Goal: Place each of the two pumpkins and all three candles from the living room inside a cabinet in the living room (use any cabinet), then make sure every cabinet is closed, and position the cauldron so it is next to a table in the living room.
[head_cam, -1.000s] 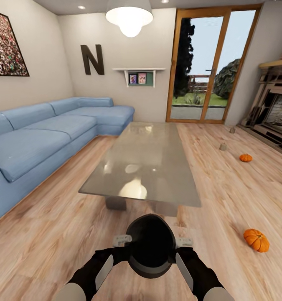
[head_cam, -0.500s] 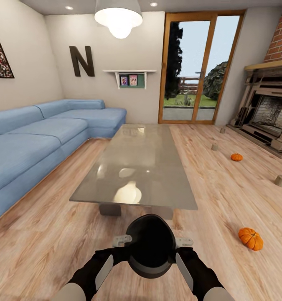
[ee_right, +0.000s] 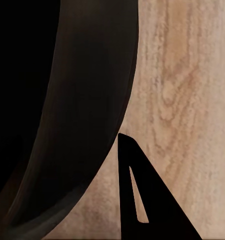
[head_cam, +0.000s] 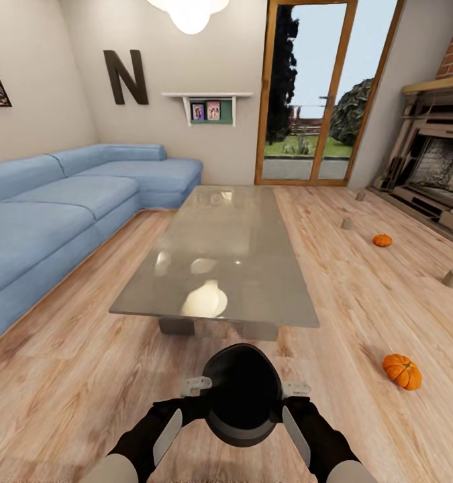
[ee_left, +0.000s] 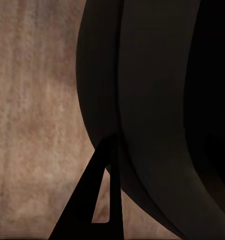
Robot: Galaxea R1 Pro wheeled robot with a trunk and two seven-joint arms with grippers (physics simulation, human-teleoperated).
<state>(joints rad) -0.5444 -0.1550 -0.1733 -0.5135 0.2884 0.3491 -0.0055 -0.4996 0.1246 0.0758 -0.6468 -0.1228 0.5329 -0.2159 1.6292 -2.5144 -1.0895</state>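
At lower centre, the smooth, rigid, likely heavy cauldron [head_cam: 243, 396] is clamped at opposite rim sides by left gripper [head_cam: 196, 386] and right gripper [head_cam: 295, 388].

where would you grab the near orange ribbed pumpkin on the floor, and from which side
Probably the round orange ribbed pumpkin across its body from above, fingers straddling the stem end: it lies free on the wood floor, apart from the glass table, with open space all round.

Pale wood-plank floor [head_cam: 85, 376], blue corner sofa [head_cam: 58, 208], beige walls with a big dark letter N [head_cam: 125, 77], wood-framed glass door [head_cam: 313, 94], brick fireplace [head_cam: 434, 168].
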